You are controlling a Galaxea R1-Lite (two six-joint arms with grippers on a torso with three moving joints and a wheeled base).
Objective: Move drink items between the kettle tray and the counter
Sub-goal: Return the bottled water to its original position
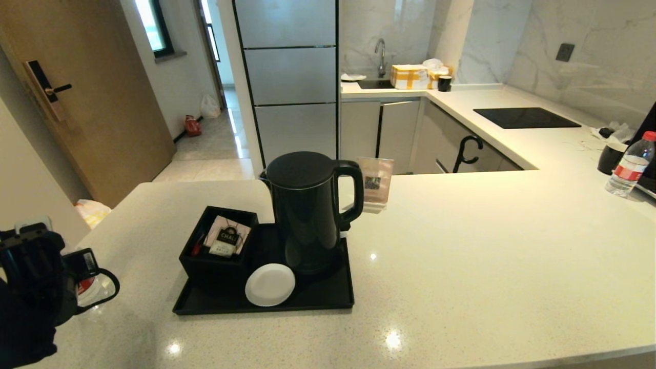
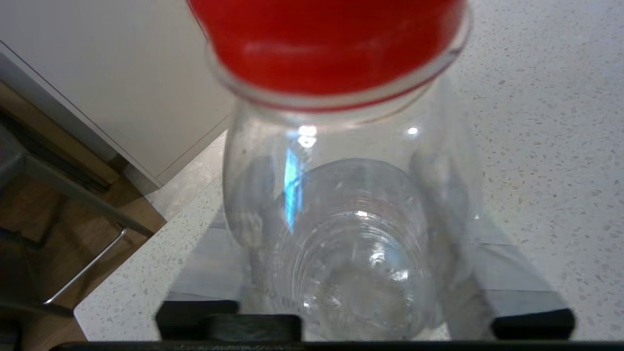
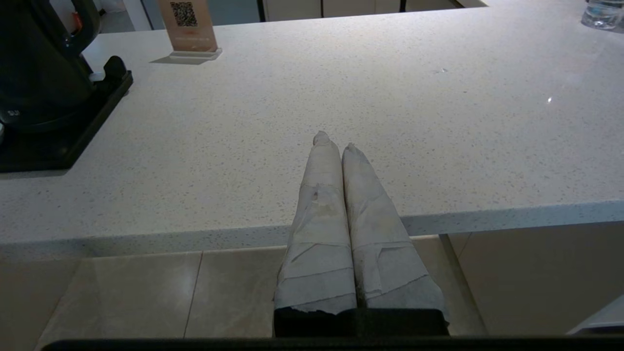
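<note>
At the counter's (image 1: 487, 256) left end, my left gripper (image 1: 77, 287) is shut on a small clear water bottle (image 1: 88, 287). In the left wrist view the bottle (image 2: 351, 234) with its red cap (image 2: 331, 44) sits upright between my fingers (image 2: 248, 204), above the speckled stone. The tall black kettle (image 1: 307, 210) stands on the flat black tray (image 1: 318, 300), right of that gripper. A second red-capped bottle (image 1: 629, 165) stands at the far right. My right gripper (image 3: 334, 141) is shut and empty over the counter's front edge, out of the head view.
On the tray sit a black box of tea sachets (image 1: 218, 246) and a round white coaster (image 1: 270, 284). A QR sign (image 1: 375, 184) stands behind the kettle. A black mug (image 1: 610, 158) and the hob (image 1: 525, 118) are at the far right.
</note>
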